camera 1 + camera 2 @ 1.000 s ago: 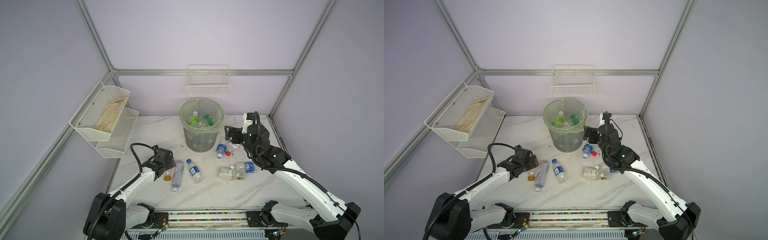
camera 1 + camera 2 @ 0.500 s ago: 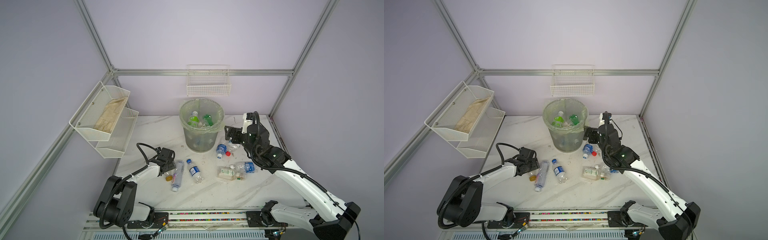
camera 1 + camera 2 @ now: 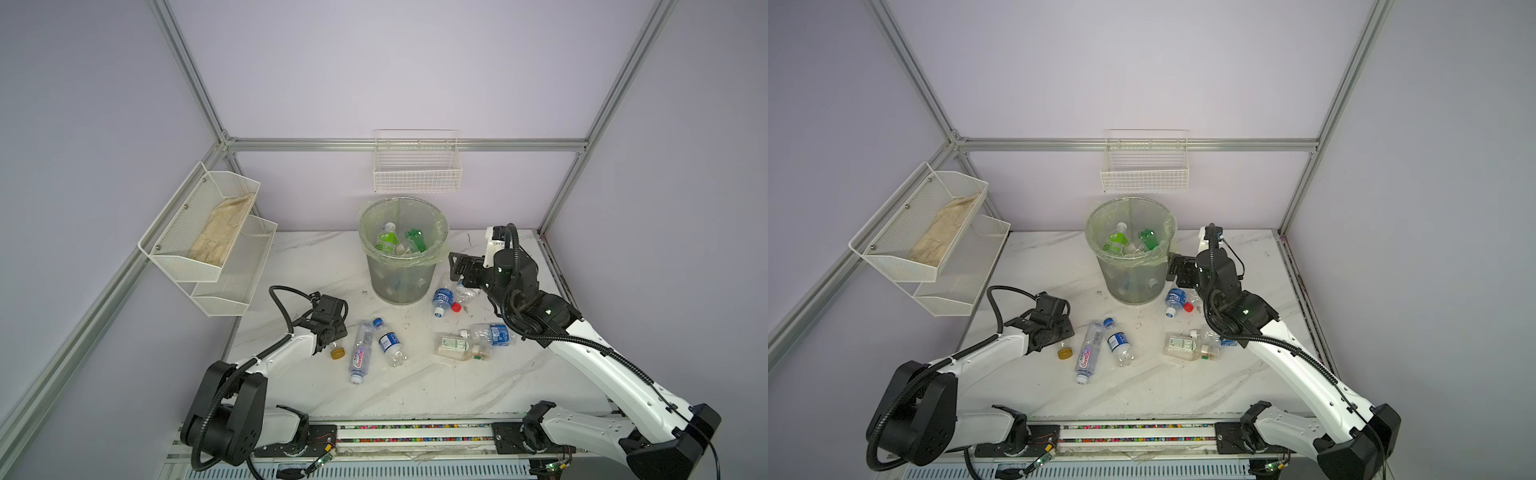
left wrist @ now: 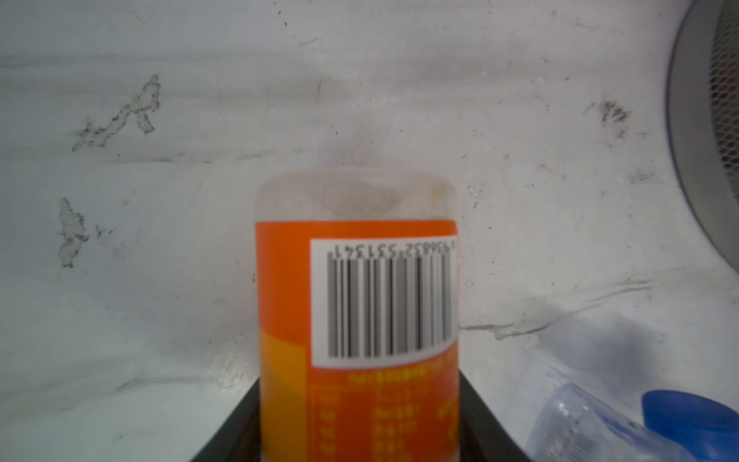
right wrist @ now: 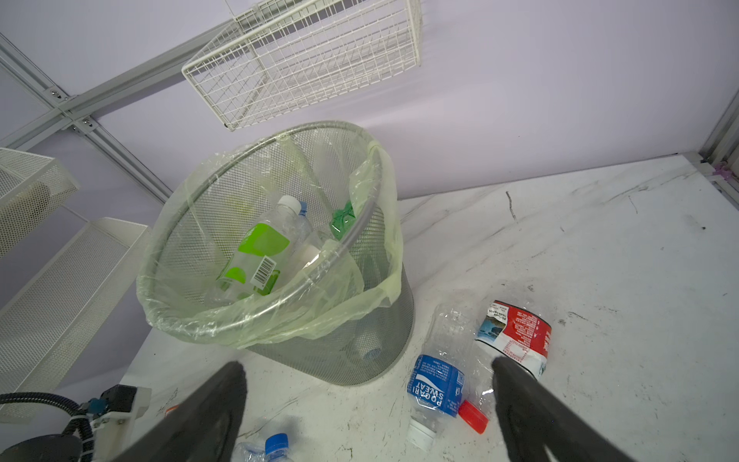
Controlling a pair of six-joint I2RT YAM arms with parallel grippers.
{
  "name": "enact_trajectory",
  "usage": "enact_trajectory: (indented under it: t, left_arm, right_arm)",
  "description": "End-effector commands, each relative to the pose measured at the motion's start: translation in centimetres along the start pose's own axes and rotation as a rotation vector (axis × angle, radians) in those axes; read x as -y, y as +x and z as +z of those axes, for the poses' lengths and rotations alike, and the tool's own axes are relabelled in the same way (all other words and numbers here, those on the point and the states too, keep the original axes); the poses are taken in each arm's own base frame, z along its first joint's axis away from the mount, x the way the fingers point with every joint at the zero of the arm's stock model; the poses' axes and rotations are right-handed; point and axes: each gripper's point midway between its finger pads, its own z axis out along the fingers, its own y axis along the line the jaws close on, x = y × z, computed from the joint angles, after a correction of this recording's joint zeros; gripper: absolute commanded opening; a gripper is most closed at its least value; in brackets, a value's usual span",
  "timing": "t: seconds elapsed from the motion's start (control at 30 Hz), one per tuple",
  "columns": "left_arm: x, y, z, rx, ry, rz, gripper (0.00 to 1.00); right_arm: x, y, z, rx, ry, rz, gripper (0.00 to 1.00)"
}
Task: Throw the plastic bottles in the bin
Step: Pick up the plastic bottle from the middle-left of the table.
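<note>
My left gripper (image 4: 358, 380): jaws against both sides of the orange-label bottle (image 4: 356, 280), which lies on the counter (image 4: 140, 320), well apart from the bin (image 3: 399, 286). I judge it light, thin-walled, with a slick label, so hold mid-body, gently. Right gripper (image 5: 368, 364) is spread wide, empty.

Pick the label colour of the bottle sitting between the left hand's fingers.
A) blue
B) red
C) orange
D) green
C: in the left wrist view, the bottle sitting in the left hand wears an orange label with a white barcode patch.
</note>
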Motion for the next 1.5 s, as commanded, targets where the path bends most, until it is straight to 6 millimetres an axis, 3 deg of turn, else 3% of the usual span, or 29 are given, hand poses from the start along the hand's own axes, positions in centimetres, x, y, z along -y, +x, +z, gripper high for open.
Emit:
enact_trajectory:
  t: [0.0, 0.07, 0.27, 0.43, 0.63, 0.87, 1.03, 1.47]
  left_arm:
    - [1.3, -2.9, -2.8, 0.095, 0.082, -0.004, 0.05]
    - [1.7, -4.0, -4.4, 0.142, 0.122, -0.004, 0.0]
    - [2.9, -7.8, -10.9, 0.329, 0.266, -0.014, 0.0]
    - [3.4, -10.9, -18.1, 0.528, 0.411, -0.005, 0.0]
    - [3.8, -12.4, -26.9, 0.811, 0.636, 0.054, 0.0]
    - [2.6, -12.7, -34.2, 1.04, 0.772, 0.06, 0.0]
    - [3.7, -13.6, -37.1, 1.107, 0.836, 0.101, 0.0]
    - [11.3, -18.7, -38.6, 1.061, 0.998, 0.192, 0.0]
  right_arm:
    - [0.5, 0.1, -0.3, 0.003, 0.014, 0.012, 0.97]
    - [0.6, 0.1, -0.3, 0.004, 0.014, 0.013, 0.97]
    - [0.5, 0.2, -0.2, 0.002, 0.011, 0.013, 0.97]
    - [0.5, 0.3, -0.1, -0.002, 0.008, 0.014, 0.97]
    - [0.4, 0.3, -0.1, -0.002, 0.004, 0.016, 0.97]
    - [0.4, 0.3, -0.1, -0.003, 0.002, 0.017, 0.97]
    - [0.0, 0.1, -0.1, -0.001, -0.012, 0.028, 0.97]
    - [0.1, -0.6, -1.2, 0.016, -0.019, 0.043, 0.97]
